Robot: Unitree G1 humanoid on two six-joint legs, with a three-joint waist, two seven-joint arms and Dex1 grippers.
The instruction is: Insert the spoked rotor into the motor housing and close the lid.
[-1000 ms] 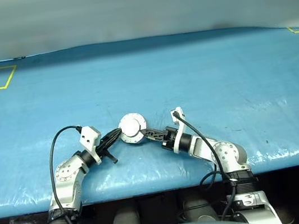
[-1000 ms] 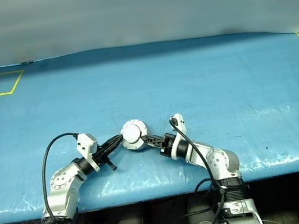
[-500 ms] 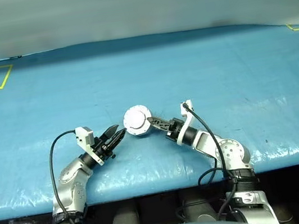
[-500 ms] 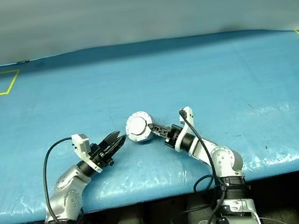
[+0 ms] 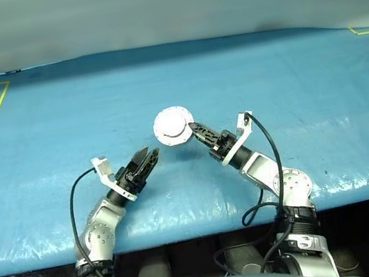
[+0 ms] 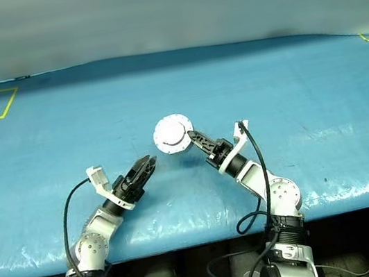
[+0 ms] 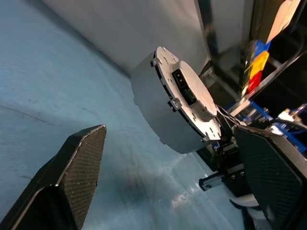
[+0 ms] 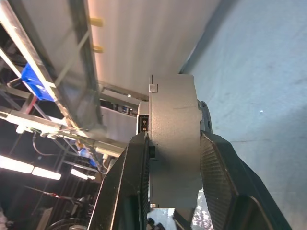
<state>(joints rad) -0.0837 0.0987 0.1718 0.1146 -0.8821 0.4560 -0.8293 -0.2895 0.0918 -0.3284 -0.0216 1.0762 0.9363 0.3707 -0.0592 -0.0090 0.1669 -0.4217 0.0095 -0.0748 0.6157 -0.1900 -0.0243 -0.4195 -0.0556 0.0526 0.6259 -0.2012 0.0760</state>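
- Head views: bright, even overhead light; the blue desk point(image 5: 287, 80) shows soft white glare along its crinkled near edge.
- Far background: a grey, blurred band, out of focus.
- Shadows: faint and short beneath both arms.
- Left wrist view: near fingers point(image 7: 79, 165) soft and dark; pale sheen on the desk surface.
- Right wrist view: strong warm backlight, bright strip lamps point(image 8: 19, 165) blown out, surroundings dim.

blue table point(image 5: 286, 73) bare, housing point(image 5: 173, 125) held aloft

Motor housing point(image 8: 172, 143) interior hidden; rotor unseen inside.
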